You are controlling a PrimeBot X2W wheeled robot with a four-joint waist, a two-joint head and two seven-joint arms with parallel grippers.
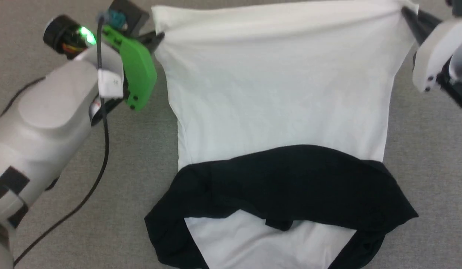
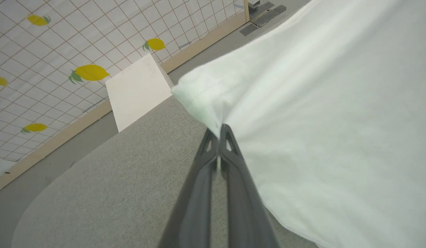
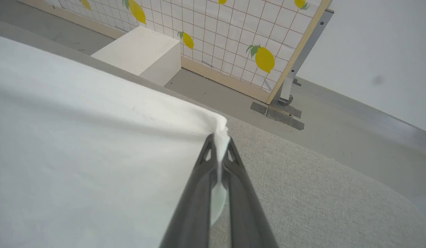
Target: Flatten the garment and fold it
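The garment (image 1: 279,93), a white T-shirt with black sleeves and shoulders (image 1: 290,183), is stretched over the grey table between both grippers. My left gripper (image 1: 158,37) is shut on the far left hem corner; in the left wrist view its fingers (image 2: 218,137) pinch the white cloth (image 2: 336,120). My right gripper (image 1: 404,13) is shut on the far right hem corner, and the right wrist view shows cloth (image 3: 95,155) caught between the fingertips (image 3: 218,144). The far hem is lifted and taut. The black shoulders lie bunched near the front, over white fabric.
Grey table surface (image 1: 425,149) lies on both sides of the shirt. A rigid white box (image 3: 140,51) stands on the floor beyond the table, before a tiled lemon-print screen (image 3: 233,38) with a metal foot (image 3: 278,113). A black cable (image 1: 100,157) hangs from my left arm.
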